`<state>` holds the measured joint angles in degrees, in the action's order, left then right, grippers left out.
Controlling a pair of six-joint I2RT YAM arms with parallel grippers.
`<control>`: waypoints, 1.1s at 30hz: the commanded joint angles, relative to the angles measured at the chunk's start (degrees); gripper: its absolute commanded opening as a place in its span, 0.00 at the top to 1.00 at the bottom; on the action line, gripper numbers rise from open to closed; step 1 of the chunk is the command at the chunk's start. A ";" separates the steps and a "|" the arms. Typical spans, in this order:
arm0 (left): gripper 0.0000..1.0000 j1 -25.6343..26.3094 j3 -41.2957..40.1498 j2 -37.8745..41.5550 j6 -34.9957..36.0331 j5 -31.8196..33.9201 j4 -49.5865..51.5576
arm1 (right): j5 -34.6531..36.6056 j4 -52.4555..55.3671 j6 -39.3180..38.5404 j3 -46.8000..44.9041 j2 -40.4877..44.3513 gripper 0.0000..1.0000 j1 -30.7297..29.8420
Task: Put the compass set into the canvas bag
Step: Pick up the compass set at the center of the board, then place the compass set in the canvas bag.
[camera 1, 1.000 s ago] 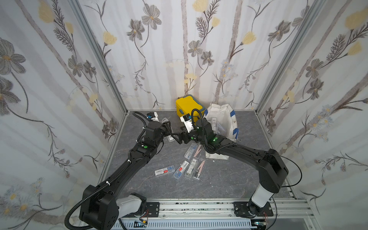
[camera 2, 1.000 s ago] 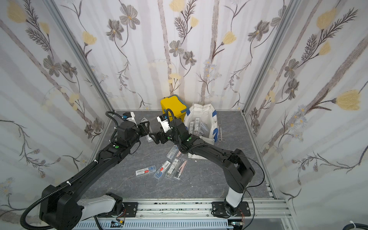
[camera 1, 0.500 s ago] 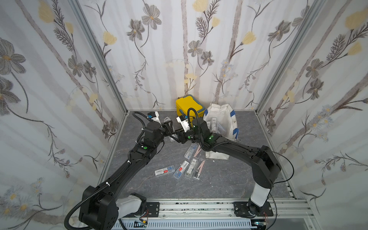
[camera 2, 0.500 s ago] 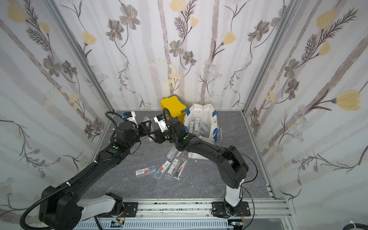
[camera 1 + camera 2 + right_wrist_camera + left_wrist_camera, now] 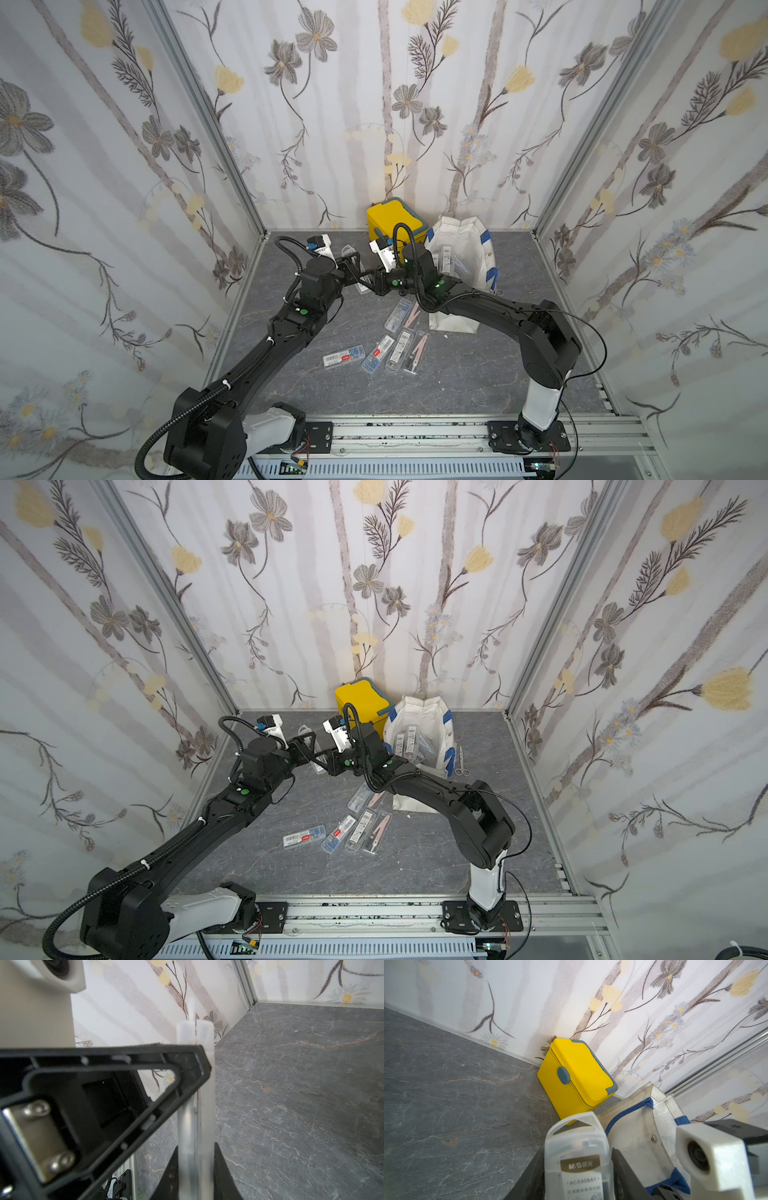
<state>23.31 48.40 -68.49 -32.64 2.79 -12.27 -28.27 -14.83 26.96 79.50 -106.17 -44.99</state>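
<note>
Nearest, loose cases (image 5: 344,356) lie scattered on the bench (image 5: 457,374). Beyond them both arms reach inward and meet left of centre. Right claw (image 5: 195,1167) is clamped on the compass set (image 5: 578,1159), which is off the bench. Left claw (image 5: 577,1153) flanks the same case, grip unclear. Farthest, the canvas bag (image 5: 478,257) sits open with cases inside. Yellow box (image 5: 395,216) and scissors (image 5: 460,762) sit beside it.

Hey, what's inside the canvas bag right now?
Through the open mouth of the canvas bag, several clear compass set cases with barcode labels show. The bag's bottom and anything beneath them are hidden by its fabric walls and those cases.
</note>
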 commanded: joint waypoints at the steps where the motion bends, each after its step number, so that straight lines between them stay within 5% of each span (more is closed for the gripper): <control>1: 0.35 -0.11 -0.43 0.36 -1.04 0.48 -2.73 | -0.91 -3.02 0.78 0.73 -0.10 0.82 0.08; 3: 0.03 -0.11 -0.59 0.84 -0.98 1.19 -2.93 | -0.45 -2.81 0.77 0.83 -0.13 0.82 0.25; 4: 0.00 -0.22 -0.76 1.29 -0.80 1.81 -2.95 | -0.14 -2.35 0.75 1.01 -0.10 0.82 0.34; 15: 0.00 -1.94 -8.63 10.30 -0.47 2.80 -12.35 | 5.11 3.31 -4.38 2.40 4.13 0.83 3.95; 27: 0.00 -2.08 -8.23 4.13 -0.94 -3.57 -12.30 | 20.62 13.64 -11.12 -0.50 17.13 0.84 12.35; 33: 0.00 -2.04 -7.51 0.82 -2.15 -3.68 -11.57 | 22.46 16.29 -11.48 -6.34 22.00 0.83 19.15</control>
<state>21.32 40.07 -66.57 -33.74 -0.19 -22.39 -7.99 -0.47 16.62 74.98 -85.36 -27.86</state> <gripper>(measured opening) 0.995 0.190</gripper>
